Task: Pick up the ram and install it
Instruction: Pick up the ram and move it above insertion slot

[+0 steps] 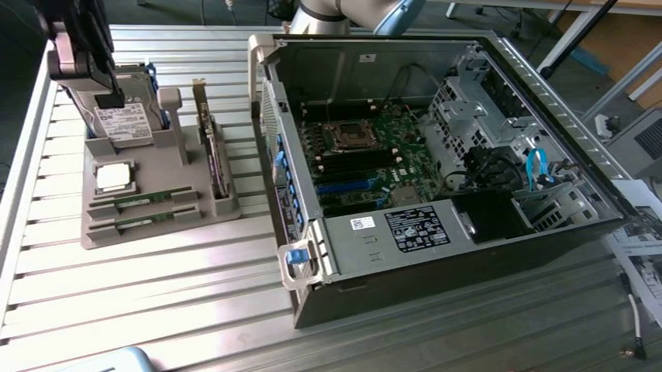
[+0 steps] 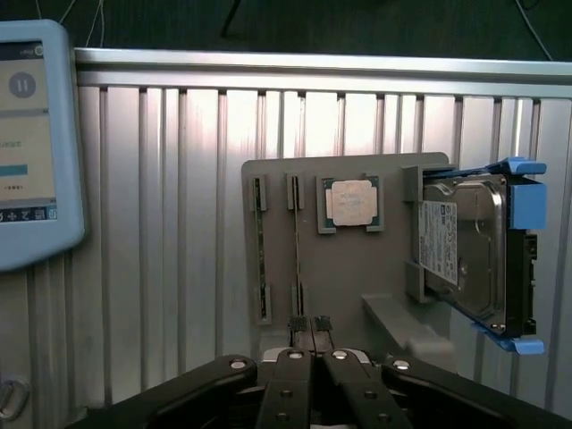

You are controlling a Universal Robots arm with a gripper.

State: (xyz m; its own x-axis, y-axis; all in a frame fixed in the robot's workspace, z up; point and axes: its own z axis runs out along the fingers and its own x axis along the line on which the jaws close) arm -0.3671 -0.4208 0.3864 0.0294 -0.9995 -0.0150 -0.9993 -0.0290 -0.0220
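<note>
Two ram sticks, slim and green, lie in slots of the grey parts tray (image 1: 155, 232): one (image 1: 141, 201) nearer the processor and one (image 1: 138, 222) at the tray's near end. In the wrist view both ram sticks (image 2: 260, 250) (image 2: 296, 234) appear edge-on. My gripper (image 1: 111, 99) hangs above the tray's near end, by the ram sticks. In the wrist view my gripper (image 2: 310, 325) is shut with its fingertips pressed together and nothing between them, well above the tray.
The open computer case (image 1: 435, 256) lies on the exterior view's right, its motherboard (image 1: 383, 163) exposed. The tray also holds a silver processor (image 1: 114, 177) and an upright expansion card (image 1: 213, 155). A blue-framed tablet (image 2: 31, 143) sits beside the tray on the ribbed metal table (image 1: 155, 302).
</note>
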